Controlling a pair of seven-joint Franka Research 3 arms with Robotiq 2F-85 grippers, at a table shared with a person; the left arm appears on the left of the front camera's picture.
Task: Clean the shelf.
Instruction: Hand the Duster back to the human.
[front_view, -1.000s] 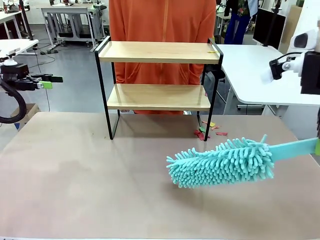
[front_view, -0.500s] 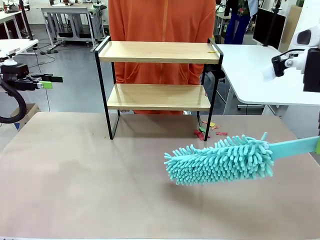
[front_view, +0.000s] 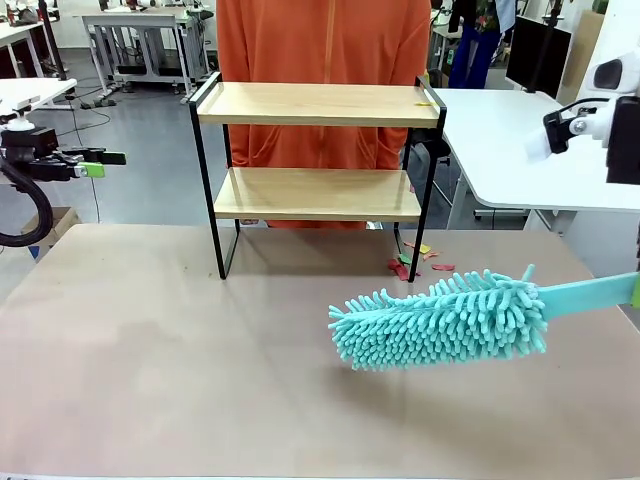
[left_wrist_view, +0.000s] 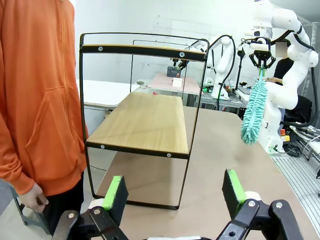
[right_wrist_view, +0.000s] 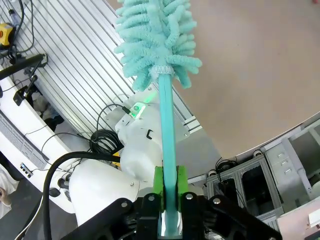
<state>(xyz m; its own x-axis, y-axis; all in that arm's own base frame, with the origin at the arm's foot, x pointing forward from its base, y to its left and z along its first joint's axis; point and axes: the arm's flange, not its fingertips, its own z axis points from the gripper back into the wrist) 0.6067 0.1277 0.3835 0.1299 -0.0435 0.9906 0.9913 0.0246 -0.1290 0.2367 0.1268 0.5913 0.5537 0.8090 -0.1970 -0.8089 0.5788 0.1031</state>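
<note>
At the far left, the left tool (front_view: 100, 163) hangs off the edge of the counter (front_view: 150, 380) with its fingers spread wide and nothing between them. Toward the middle, the shelf (front_view: 317, 104) stands upright at the counter's far side, just in front of a person in an orange top (front_view: 325, 40). It is two wooden boards in a thin black frame, probably light and stiff, easily nudged or tipped, so any steadying grip belongs on a frame post. A few coloured scraps (front_view: 415, 262) lie by its right foot. To the right, the duster (front_view: 445, 322), soft and fluffy, hovers over the counter, well short of the shelf. The right tool (right_wrist_view: 169, 192) is clamped tight on its flat handle.
</note>
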